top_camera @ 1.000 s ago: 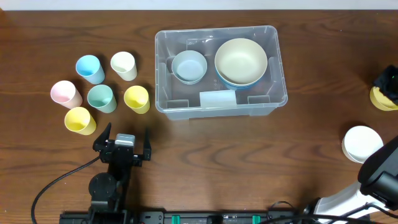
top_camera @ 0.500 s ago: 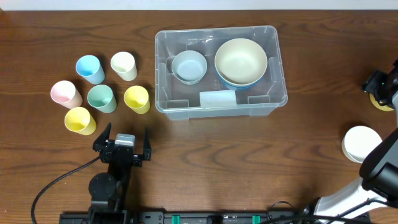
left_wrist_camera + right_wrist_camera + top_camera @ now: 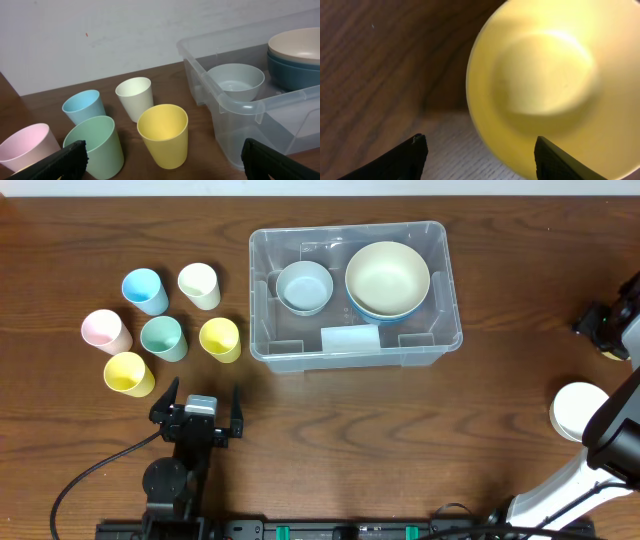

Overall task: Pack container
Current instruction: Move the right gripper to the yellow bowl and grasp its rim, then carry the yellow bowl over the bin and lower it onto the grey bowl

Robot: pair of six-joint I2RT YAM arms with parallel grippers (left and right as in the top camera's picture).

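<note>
The clear plastic container (image 3: pixel 350 230) stands at the table's middle back. It holds a small pale blue bowl (image 3: pixel 303 286) and a cream bowl (image 3: pixel 387 276) stacked on a dark blue one. It also shows at the right of the left wrist view (image 3: pixel 235 107). My left gripper (image 3: pixel 200 412) is open and empty, just in front of the cups (image 3: pixel 165 172). My right gripper (image 3: pixel 592 322) is open at the table's far right edge, right above a yellow bowl (image 3: pixel 555 75), with its fingers (image 3: pixel 480 160) straddling the bowl's near rim.
Several cups stand left of the container: blue (image 3: pixel 144 290), cream (image 3: pixel 198 284), pink (image 3: pixel 104 331), green (image 3: pixel 163 337) and two yellow ones (image 3: pixel 220 338) (image 3: pixel 128 373). A white bowl (image 3: pixel 582 410) sits at the right front. A clear flat piece (image 3: pixel 350 338) lies inside the container's front.
My right gripper has shifted a little left and turned over the yellow bowl at the right edge. The left arm, cups and container have not moved.
</note>
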